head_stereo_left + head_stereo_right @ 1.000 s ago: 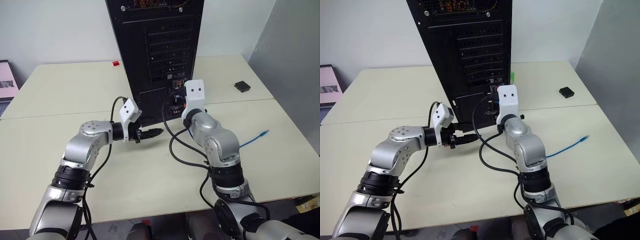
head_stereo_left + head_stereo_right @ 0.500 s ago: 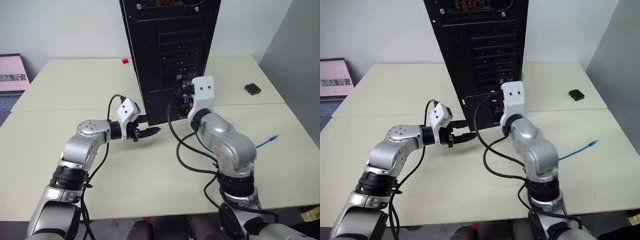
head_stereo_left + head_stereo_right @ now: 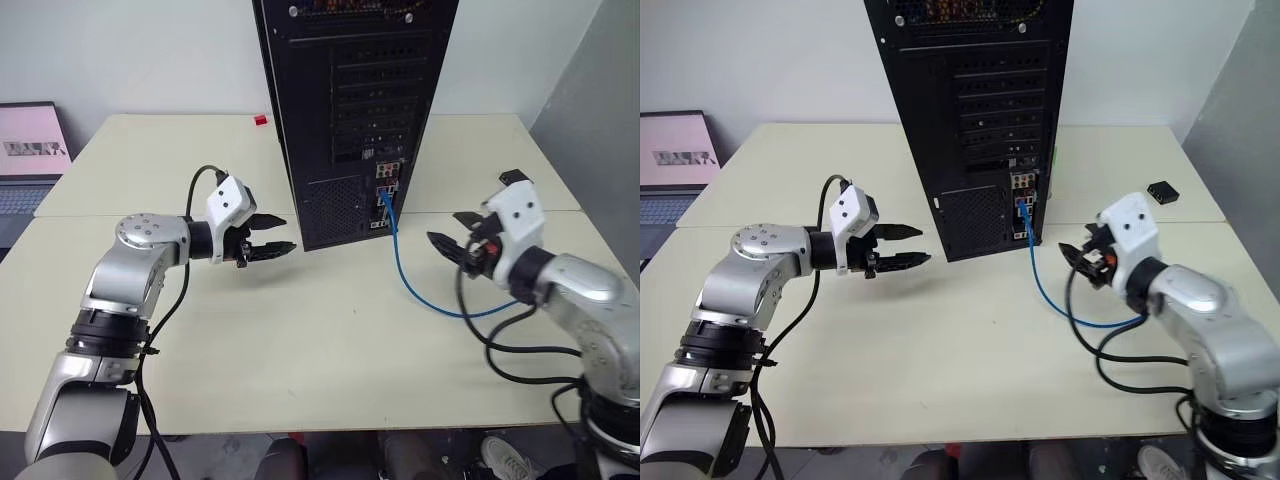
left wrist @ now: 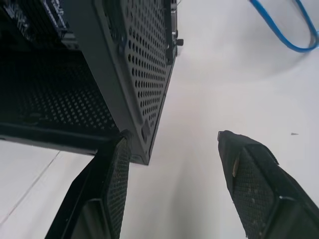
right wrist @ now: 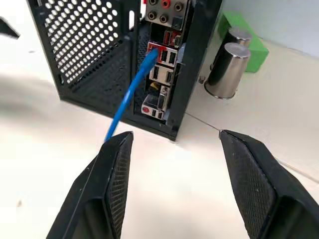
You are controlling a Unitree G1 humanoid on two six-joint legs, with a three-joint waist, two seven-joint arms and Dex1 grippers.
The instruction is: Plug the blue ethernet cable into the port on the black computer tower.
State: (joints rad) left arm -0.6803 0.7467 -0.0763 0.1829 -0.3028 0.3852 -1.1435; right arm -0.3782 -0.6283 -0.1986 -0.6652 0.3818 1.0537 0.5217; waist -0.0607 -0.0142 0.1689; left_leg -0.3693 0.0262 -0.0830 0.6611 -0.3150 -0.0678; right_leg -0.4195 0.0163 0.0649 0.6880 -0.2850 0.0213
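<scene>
The black computer tower (image 3: pixel 350 110) stands upright at the middle back of the table. The blue ethernet cable (image 3: pixel 405 275) runs from the port (image 5: pixel 153 49) in the tower's rear connector cluster down onto the table and curves off to the right; its plug sits in the port. My right gripper (image 3: pixel 452 238) hangs open and empty to the right of the tower, apart from the cable. Left of the tower, my left gripper (image 3: pixel 275 232) is open and empty, its fingers (image 4: pixel 112 184) pointing at the tower's lower corner.
A small black box (image 3: pixel 1161 189) lies at the table's back right. A laptop (image 3: pixel 28 150) sits at the far left. Behind the tower stand two metal cylinders (image 5: pixel 227 69) and a green block (image 5: pixel 244 35). A small red piece (image 3: pixel 260 120) lies at the back.
My right gripper has let go of the cable, opened and drawn away from the tower's rear to the right. The left gripper shifted slightly left. The camera has also moved.
</scene>
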